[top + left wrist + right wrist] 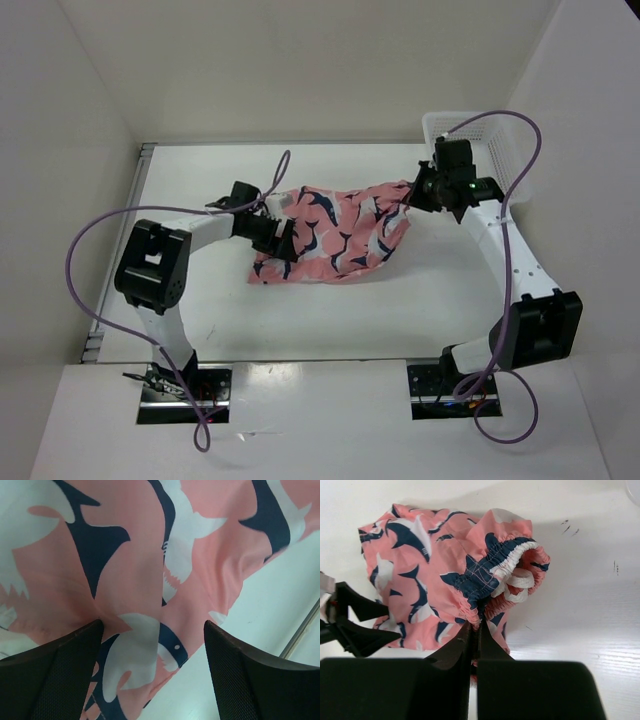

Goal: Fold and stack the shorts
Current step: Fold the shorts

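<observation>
- Salmon-pink fabric shorts [335,232], printed all over with navy-and-white whale-like shapes, sit crumpled mid-desk between my two tools.
- Their gathered elastic waistband [495,570] and white drawstring [517,582] bunch up at the right end.
- My right tool [476,627] is pressed together, pinching that waistband.
- My left tool [152,627] stands spread over the shorts' left end.
- White desk [400,320], white walls [300,70] around it, and a white plastic mesh basket [495,140] at the far right corner.

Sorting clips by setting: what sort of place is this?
Likely a lab test cell: white table enclosed by plain white walls, left arm and right arm bolted at its near edge.
</observation>
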Available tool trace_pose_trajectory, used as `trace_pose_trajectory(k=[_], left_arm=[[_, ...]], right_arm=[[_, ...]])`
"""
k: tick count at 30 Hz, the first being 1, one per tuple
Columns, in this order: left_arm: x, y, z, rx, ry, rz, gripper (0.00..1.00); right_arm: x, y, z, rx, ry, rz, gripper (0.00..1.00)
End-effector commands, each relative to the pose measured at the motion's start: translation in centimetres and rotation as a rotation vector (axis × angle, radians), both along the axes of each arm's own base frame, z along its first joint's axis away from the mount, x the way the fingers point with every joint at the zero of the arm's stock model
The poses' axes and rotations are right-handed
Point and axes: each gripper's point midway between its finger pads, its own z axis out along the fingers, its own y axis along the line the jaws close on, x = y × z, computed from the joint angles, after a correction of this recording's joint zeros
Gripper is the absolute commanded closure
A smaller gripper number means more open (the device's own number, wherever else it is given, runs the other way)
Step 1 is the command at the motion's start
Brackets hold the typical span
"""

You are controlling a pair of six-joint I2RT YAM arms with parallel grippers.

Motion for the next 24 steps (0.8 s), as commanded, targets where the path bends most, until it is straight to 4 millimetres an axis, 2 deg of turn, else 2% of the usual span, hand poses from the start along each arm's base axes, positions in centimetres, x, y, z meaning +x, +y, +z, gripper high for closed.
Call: trace_pose_trajectory(k=[1,2,4,6,7,9,10,11,12,13,14,16,17,18,20,22,24], left_arm=[[0.9,-2.4,0.5,-0.021,-0.085,-0.073,0.12],[0.9,-2.7,0.0,-0.012,-0.085,-0.077,0.12],[0.6,-3.0,-0.4,-0.009,-0.074,-0.088,0.12],[1.3,-3.3,0.5,-0.014,-0.090,-0.088,0.12],[1.2,-3.1,1.6,-0.006,-0.091,-0.084,0.12],[1.8,-2.9,3.5,-0.030,-0.105,-0.078,0.12],[2.1,-2.7,5.3,-0.055,-0.120,-0.077,0.10],[2.4,-2.2,6.3,-0.078,-0.122,-0.067,0.10],[2.3,-2.1,7.2,-0.100,-0.121,-0.070,0.10],[1.7,-2.0,8.5,-0.137,-0.106,-0.082,0.10],[1.5,-1.7,9.1,-0.159,-0.103,-0.082,0.10],[1.1,-0.8,10.7,-0.219,-0.103,-0.079,0.10],[0.8,-0.3,10.8,-0.238,-0.094,-0.074,0.10],[0.1,0.3,10.1,-0.252,-0.073,-0.063,0.10],[0.3,2.6,9.7,-0.239,-0.081,0.002,0.12],[0.5,5.2,7.5,-0.159,-0.057,0.096,0.13],[0.7,6.3,6.8,-0.111,-0.045,0.136,0.15]], right_arm=[[0.6,0.9,4.7,0.029,-0.113,0.032,1.00],[0.8,1.3,4.9,0.030,-0.115,0.041,1.00],[0.9,2.8,6.6,0.046,-0.160,0.082,1.00],[1.4,4.3,7.8,0.053,-0.183,0.116,1.00],[1.2,6.0,8.1,0.059,-0.188,0.157,1.00],[1.5,7.9,8.5,0.063,-0.186,0.187,1.00],[1.2,9.6,8.5,0.074,-0.182,0.221,1.00],[1.4,10.5,8.5,0.085,-0.175,0.230,1.00],[1.3,11.2,8.0,0.083,-0.164,0.245,1.00],[1.0,11.8,8.6,0.095,-0.172,0.255,1.00],[0.8,12.8,8.0,0.087,-0.160,0.272,1.00],[0.9,13.3,7.8,0.094,-0.156,0.276,1.00],[0.6,13.8,7.8,0.095,-0.156,0.288,1.00],[0.9,13.8,7.4,0.093,-0.146,0.275,1.00],[0.6,14.2,7.4,0.094,-0.146,0.286,1.00],[0.6,14.8,7.4,0.095,-0.145,0.298,1.00],[0.8,15.7,7.7,0.085,-0.159,0.316,1.00]])
